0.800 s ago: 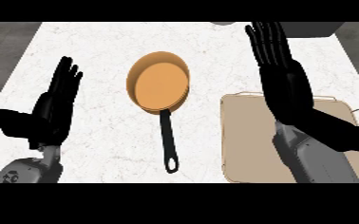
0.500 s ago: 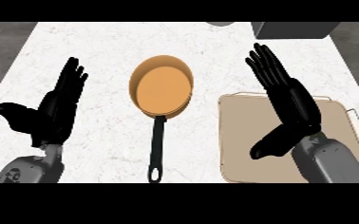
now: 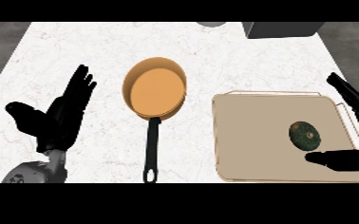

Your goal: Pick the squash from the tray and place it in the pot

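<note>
The dark green oval squash (image 3: 304, 135) is flanked by the open right hand (image 3: 336, 160) (thumb just below, long axis tilted).

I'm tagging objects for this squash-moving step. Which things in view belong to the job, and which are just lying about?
Belong to the job:
- squash, lying on the tray
- tray
- orange pan, the only vessel in view to serve as the pot
- right hand, open beside the squash

Just lying about:
- left hand, resting open at the left
- dark box at the far edge
- grey object beside it
</note>
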Tool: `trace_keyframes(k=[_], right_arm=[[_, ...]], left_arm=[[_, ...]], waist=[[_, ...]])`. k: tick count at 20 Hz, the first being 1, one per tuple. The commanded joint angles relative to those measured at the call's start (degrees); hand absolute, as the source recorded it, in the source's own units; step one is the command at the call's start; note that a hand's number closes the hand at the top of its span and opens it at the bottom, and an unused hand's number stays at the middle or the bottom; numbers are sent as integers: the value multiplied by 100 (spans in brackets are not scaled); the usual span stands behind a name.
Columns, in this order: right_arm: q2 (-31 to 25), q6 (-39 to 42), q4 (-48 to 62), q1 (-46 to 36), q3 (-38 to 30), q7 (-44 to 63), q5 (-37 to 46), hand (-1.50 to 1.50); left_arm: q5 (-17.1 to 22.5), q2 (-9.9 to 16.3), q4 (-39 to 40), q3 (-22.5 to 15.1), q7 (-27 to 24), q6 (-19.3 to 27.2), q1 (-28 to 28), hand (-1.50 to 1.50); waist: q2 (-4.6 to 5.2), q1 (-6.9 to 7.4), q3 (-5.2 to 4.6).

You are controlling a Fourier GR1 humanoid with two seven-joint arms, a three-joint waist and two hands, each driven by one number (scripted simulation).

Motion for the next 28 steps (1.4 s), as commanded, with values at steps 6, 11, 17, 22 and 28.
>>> trace_keyframes(k=[6,11,17,22,28], right_arm=[[-1718,241,-519,1672,-1239,-339,699,-150],[-2613,879,-1399,1872,-1791,1001,641,-150],[-2562,1230,-2182,2389,-1779,2302,1044,-150],[-2119,1331,-2617,1933,-1141,3550,1335,-150],[-1801,1863,-2224,1254,-701,4112,1803,-150]], left_arm=[[-115,-69,54,-45,319,8,-226,0],[-146,-62,-54,-64,347,-77,-118,0],[-254,-214,-220,-122,407,-49,-74,0],[-213,-274,215,76,387,-336,-463,0],[-337,-303,-221,116,458,-442,-123,0]], waist=[[4,28,-18],[2,95,-28],[6,152,-18],[50,293,-13],[50,367,-12]])
